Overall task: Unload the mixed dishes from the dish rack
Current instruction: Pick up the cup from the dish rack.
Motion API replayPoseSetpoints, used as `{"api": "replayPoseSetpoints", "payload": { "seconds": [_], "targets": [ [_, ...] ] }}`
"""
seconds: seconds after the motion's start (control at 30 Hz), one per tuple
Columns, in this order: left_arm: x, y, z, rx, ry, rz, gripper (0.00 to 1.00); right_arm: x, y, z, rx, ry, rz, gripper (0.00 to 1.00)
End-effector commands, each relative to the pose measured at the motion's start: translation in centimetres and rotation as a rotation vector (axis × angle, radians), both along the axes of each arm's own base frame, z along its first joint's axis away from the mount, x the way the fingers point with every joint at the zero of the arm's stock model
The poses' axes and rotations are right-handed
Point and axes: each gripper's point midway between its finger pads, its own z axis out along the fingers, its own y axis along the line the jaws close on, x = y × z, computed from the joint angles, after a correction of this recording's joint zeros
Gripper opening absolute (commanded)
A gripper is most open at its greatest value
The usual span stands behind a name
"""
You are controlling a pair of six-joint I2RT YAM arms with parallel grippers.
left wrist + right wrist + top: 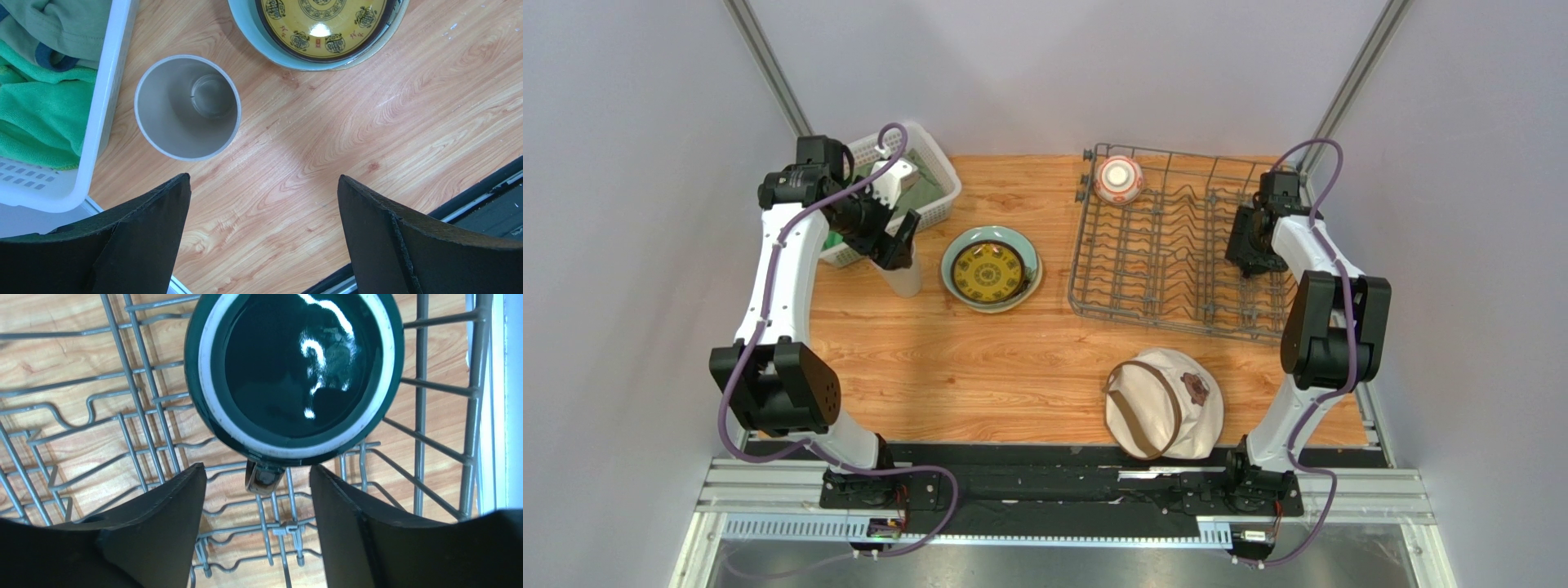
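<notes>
Dish rack point(1173, 263) sits far right on worktop point(928, 355). Patterned bowl point(1118, 180) in its far left corner. Dark green mug point(294, 373) stands mouth-down at rack's right side. Right gripper point(256, 474) above it, fingers spread, holding nothing. Left gripper point(263, 178) spread wide over bare worktop. Beige tumbler point(187, 107) upright just beside white basket point(104, 110). Small yellow-patterned plate point(325, 21) lies on pale green plate point(270, 52), left of rack. Hat point(1161, 404) near rack's near side.

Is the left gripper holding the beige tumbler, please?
No, the beige tumbler stands upright on the table, clear of the open left gripper.
</notes>
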Motion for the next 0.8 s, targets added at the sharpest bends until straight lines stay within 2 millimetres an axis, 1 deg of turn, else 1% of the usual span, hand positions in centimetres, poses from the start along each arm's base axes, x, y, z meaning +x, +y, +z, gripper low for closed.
{"api": "replayPoseSetpoints", "payload": {
  "seconds": [0.0,0.13,0.43,0.7,0.77],
  "targets": [
    [-0.1,-0.7,0.6,-0.02,-0.03,-0.021,0.97,1.1,-0.9,-0.1,-0.035,-0.064,-0.024,0.65],
    [-0.2,-0.6,0.0,-0.015,-0.018,-0.019,0.97,1.3,-1.0,-0.5,-0.046,-0.065,-0.025,0.6],
    [-0.3,-0.5,-0.5,-0.009,-0.013,-0.022,0.97,1.5,-1.1,-0.9,-0.087,-0.077,-0.022,0.47],
    [-0.4,-0.6,-1.2,-0.016,0.002,-0.025,0.97,1.5,-1.1,-1.2,-0.126,-0.078,-0.014,0.4],
    [-0.4,-0.6,-1.0,-0.015,-0.004,-0.026,0.97,1.5,-1.1,-1.3,-0.131,-0.08,-0.016,0.36]
  ]
}}
